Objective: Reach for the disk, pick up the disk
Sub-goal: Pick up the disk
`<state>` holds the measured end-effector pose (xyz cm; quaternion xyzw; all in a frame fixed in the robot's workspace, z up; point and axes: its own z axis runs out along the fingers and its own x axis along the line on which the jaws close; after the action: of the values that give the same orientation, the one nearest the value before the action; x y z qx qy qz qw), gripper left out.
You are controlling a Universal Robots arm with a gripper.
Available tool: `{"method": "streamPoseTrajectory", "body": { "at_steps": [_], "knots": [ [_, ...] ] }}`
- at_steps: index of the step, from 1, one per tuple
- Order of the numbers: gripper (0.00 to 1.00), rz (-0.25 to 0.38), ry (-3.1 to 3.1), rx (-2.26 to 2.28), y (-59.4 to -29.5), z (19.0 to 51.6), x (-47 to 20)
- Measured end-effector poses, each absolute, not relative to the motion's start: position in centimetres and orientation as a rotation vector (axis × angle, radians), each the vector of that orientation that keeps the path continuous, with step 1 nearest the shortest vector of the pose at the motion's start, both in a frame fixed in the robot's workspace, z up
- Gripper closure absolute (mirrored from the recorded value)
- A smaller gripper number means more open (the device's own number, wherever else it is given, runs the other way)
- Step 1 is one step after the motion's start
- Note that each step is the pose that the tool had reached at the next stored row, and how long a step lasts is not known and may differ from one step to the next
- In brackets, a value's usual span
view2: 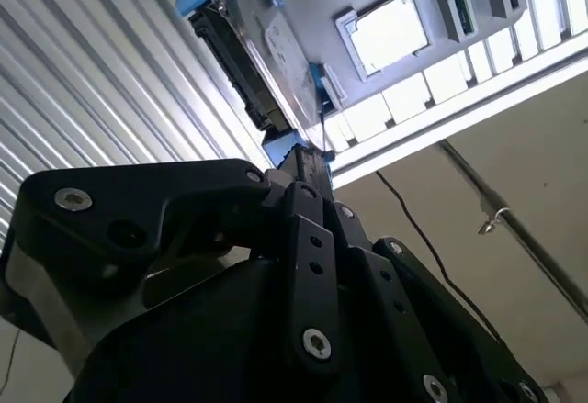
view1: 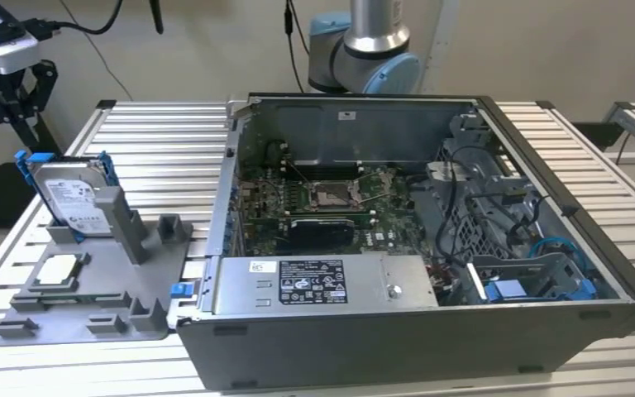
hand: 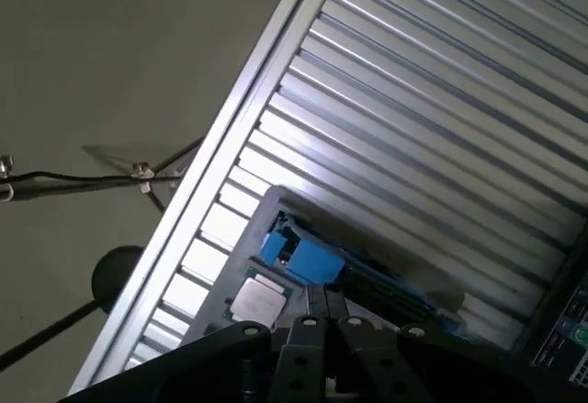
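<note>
Here, gripper cropped at the exterior view's left edge, finger state not discernible, disk stood upright in the grey holder beneath it, lower part hidden by posts, open computer case rightward.

An open computer case sat on the slatted table. Beside it, a grey holder tray carried a processor chip.

Print on the disk label and the power supply sticker is not legible.
</note>
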<state>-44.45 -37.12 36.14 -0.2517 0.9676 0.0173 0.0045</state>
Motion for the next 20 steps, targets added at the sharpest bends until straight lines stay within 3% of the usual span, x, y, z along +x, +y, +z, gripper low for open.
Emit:
{"method": "streamPoseTrajectory", "body": {
  "at_steps": [20],
  "knots": [
    [1.00, 0.056, 2.844, -1.326, -37.12, 36.01, -44.44]
  ]
}}
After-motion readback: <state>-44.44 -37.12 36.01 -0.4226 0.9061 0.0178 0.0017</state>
